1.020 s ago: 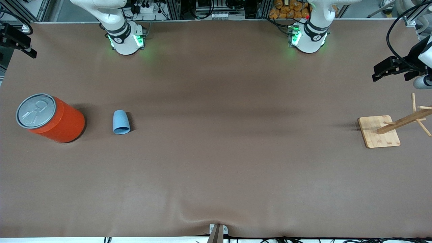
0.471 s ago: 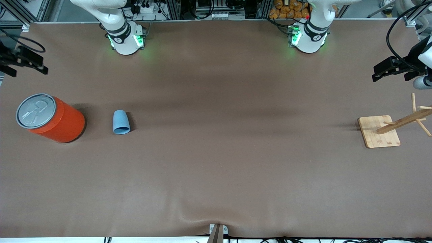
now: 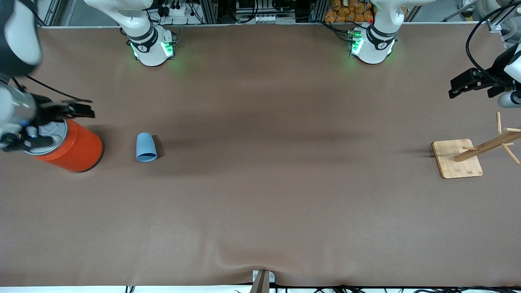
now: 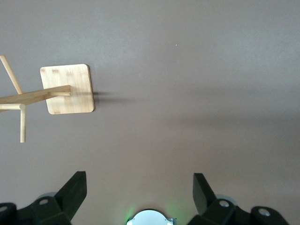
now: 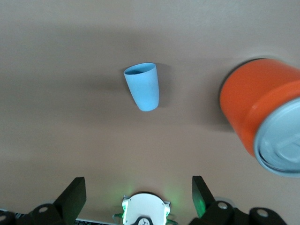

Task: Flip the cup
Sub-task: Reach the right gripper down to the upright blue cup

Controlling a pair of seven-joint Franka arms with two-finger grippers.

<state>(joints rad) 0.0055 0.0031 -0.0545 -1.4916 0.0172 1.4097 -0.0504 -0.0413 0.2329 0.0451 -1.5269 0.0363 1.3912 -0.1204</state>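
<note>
Light-blue tapered cup [image 3: 146, 147] on side, no handle.

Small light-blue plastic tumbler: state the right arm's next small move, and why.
Probably carry the right gripper, open over the big orange can, sideways toward the small light-blue plastic tumbler and lower. The tumbler lies on its side, untouched, beside the can. The left gripper waits, open, above the wooden peg stand.
</note>
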